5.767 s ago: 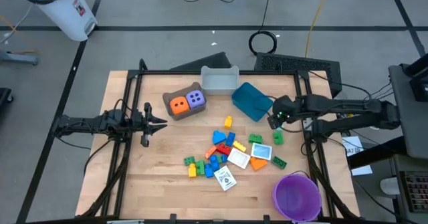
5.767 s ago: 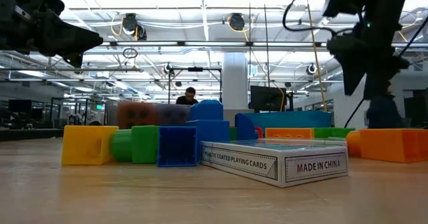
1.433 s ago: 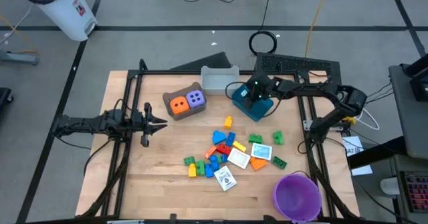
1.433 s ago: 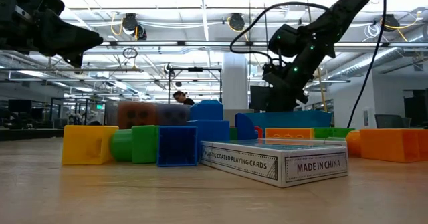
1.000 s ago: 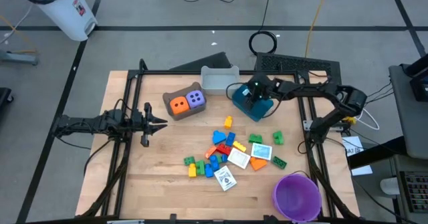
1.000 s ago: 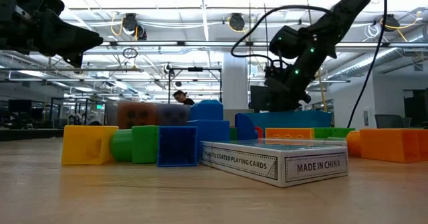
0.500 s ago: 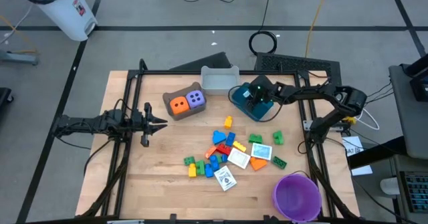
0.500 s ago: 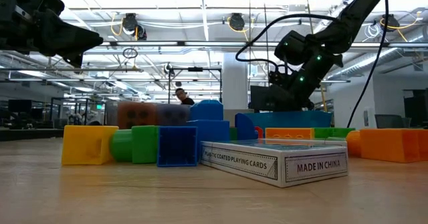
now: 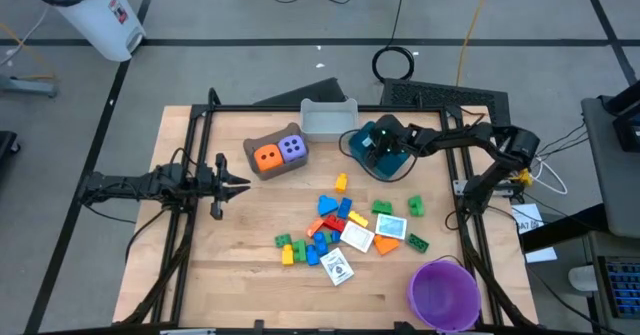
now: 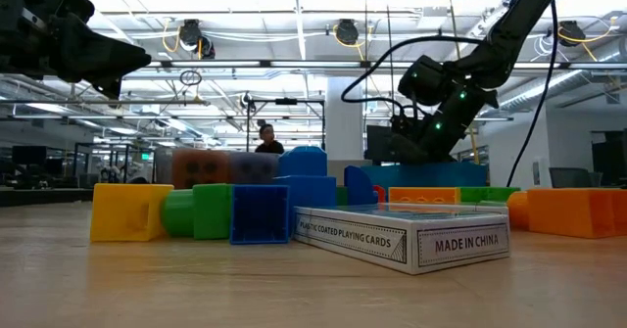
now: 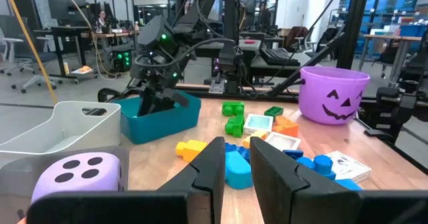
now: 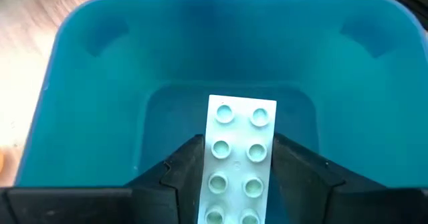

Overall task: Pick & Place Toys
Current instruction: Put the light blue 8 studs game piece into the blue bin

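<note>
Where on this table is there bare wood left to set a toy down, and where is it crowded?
Bare wood lies along the front-left, between the left gripper and the table's near edge, and between the brown bin and the brick pile. It is crowded from the pile to the purple bowl, and at the back bins.

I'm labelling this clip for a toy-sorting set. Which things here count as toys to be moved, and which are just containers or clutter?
Toys:
- green brick gripped by the right gripper over the blue bin
- orange die and purple die
- loose bricks at mid-table
- white cards

Not toys:
- grey bin
- brown bin holding the dice
- purple bowl
- left gripper, idle at the left
</note>
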Controlling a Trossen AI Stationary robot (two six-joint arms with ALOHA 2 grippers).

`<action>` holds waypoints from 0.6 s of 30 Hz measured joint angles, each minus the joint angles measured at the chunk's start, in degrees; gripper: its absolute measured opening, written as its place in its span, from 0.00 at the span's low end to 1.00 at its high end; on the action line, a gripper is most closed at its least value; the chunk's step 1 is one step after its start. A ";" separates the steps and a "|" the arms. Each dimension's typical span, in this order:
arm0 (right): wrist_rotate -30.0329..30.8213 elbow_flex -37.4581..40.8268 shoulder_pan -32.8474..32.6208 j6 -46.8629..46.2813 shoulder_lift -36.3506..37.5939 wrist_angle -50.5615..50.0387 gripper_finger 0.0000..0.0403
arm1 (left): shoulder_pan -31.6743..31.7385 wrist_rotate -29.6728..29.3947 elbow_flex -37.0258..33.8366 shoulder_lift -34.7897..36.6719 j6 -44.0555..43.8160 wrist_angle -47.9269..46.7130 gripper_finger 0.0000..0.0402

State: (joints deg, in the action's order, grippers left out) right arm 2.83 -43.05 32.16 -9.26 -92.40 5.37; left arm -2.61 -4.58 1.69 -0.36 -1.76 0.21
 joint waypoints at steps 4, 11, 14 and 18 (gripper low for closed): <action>0.01 0.00 -0.02 0.04 0.00 -0.02 0.39 | 0.00 0.00 0.00 0.00 0.01 0.00 0.19; 0.04 0.00 -0.02 -0.45 0.00 0.00 0.45 | 0.00 0.00 0.00 0.00 0.01 0.00 0.19; 0.03 0.00 -0.07 -0.44 0.00 0.00 0.50 | 0.02 0.00 0.00 0.00 0.02 0.00 0.19; 0.09 0.00 -0.09 -0.31 1.20 -0.07 0.58 | 0.00 0.00 0.00 0.00 0.02 0.00 0.19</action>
State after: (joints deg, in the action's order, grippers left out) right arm 2.92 -43.05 32.08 -9.56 -91.20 5.30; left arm -2.61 -4.58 1.69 -0.36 -1.74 0.21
